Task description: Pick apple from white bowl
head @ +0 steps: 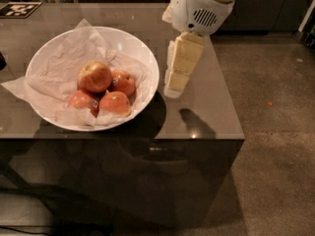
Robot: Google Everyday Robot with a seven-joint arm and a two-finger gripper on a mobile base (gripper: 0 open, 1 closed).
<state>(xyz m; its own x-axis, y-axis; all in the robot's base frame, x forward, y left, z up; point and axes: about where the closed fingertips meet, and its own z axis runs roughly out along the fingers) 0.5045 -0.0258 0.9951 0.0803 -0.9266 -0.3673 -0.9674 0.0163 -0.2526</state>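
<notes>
The white bowl sits on the left part of a dark glossy table, lined with crumpled white paper. The apple, the largest, red-orange with a pale yellow-green side, lies on top at the bowl's middle-left. Three smaller redder apples lie beside and below it. My gripper hangs from the white arm just right of the bowl's right rim, pointing down over the table, above and apart from the apples.
The dark table ends at a front edge and right edge close to the gripper; brown floor lies to the right. A black-and-white marker tag lies at the table's far left corner.
</notes>
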